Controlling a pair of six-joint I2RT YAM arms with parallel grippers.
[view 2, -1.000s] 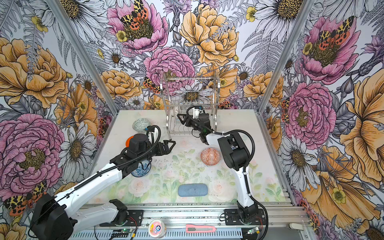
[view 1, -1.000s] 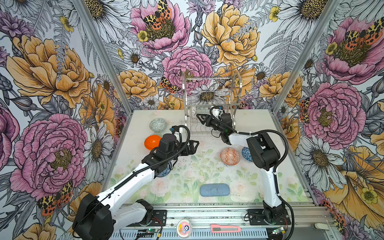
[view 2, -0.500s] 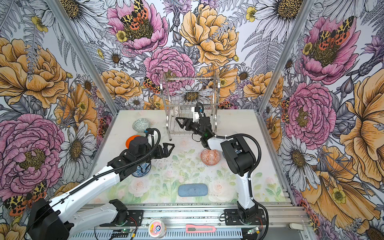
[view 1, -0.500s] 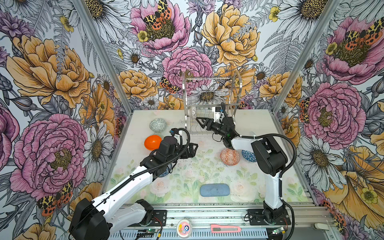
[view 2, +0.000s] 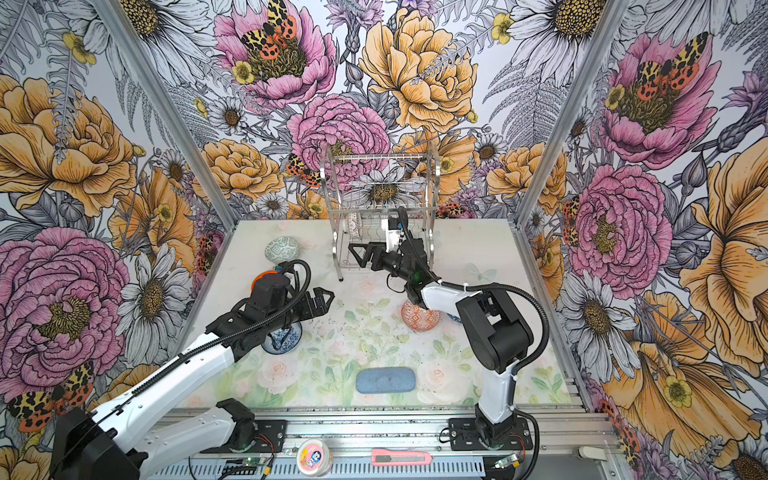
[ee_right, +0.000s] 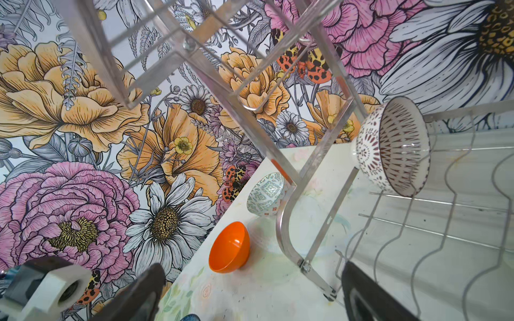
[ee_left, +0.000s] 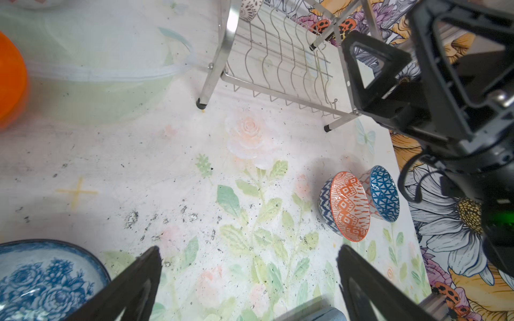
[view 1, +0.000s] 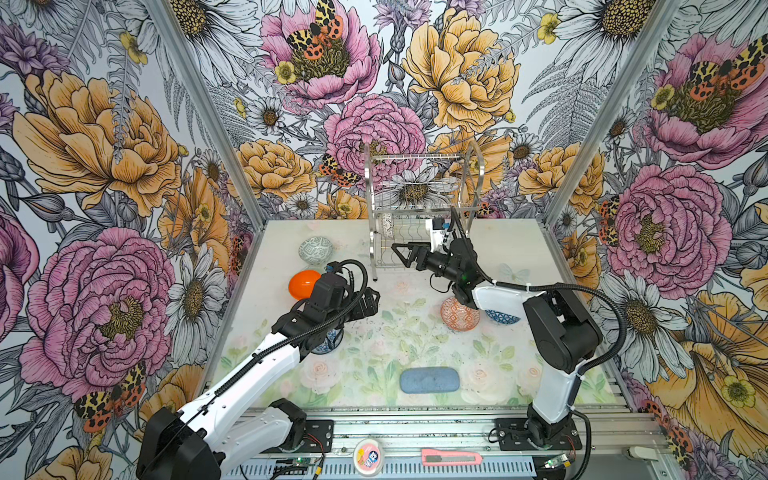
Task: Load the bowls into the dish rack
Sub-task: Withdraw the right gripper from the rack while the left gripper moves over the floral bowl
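Observation:
The dish rack stands at the back. On its lower tier the black-and-white lattice bowl rests on edge. My right gripper hangs open and empty just before that tier. On the mat lie the grey-green bowl, the orange bowl, the orange-white geometric bowl and the dark-blue triangle bowl. My left gripper is open and empty over bare mat. The blue floral bowl sits under its wrist.
A flat blue-grey pad lies near the front edge. A pink-lidded tub and a pink box cutter sit on the front rail. Flowered walls close in the left, back and right sides.
My right arm has drawn back from the rack's lower tier and its jaws have spread wider. The lattice bowl stays in the rack. The left arm has shifted slightly.

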